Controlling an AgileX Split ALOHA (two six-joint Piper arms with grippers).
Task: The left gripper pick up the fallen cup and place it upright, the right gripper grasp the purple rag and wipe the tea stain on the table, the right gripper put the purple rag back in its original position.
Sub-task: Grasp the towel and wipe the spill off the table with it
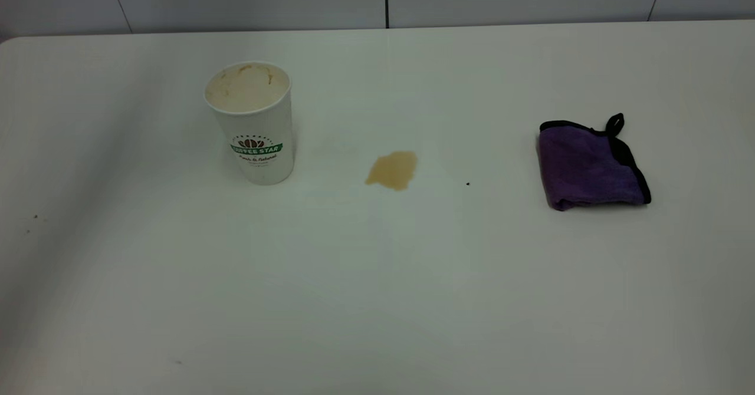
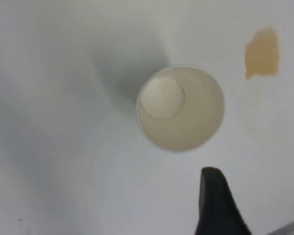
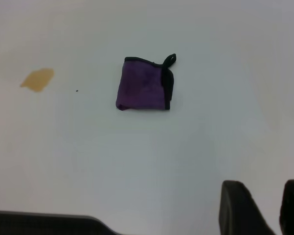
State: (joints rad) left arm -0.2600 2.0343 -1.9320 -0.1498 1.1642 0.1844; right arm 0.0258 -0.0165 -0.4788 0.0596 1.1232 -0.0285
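Exterior view shows one cup (image 1: 252, 125) standing upright on the white worktop (image 1: 377, 300), toward the left. One tea stain (image 1: 392, 170) lies near the middle, and one purple rag (image 1: 590, 166) lies folded well to the right of it. A tiny black speck (image 1: 468, 184) sits between the stain and the rag. Both arms are outside this view.

From the left wrist view, the left pincer (image 2: 255, 205) hangs above the cup, with one dark finger visible beside the cup's open mouth and only an edge of the other. It holds nothing, and its fingers seem apart. From the right wrist view, the right pincer (image 3: 267, 208) is well apart from the rag, with two dark fingers separated by a gap, so it is open and empty.

I judge the rag to be soft, light and easy to deform; it will crumple under the fingers and not slip. A good place to hold is the thick folded body or the black edging, pressing down from above, because the small corner loop is too thin. The paper cup looks light and easy to crush, so it should stay untouched now.
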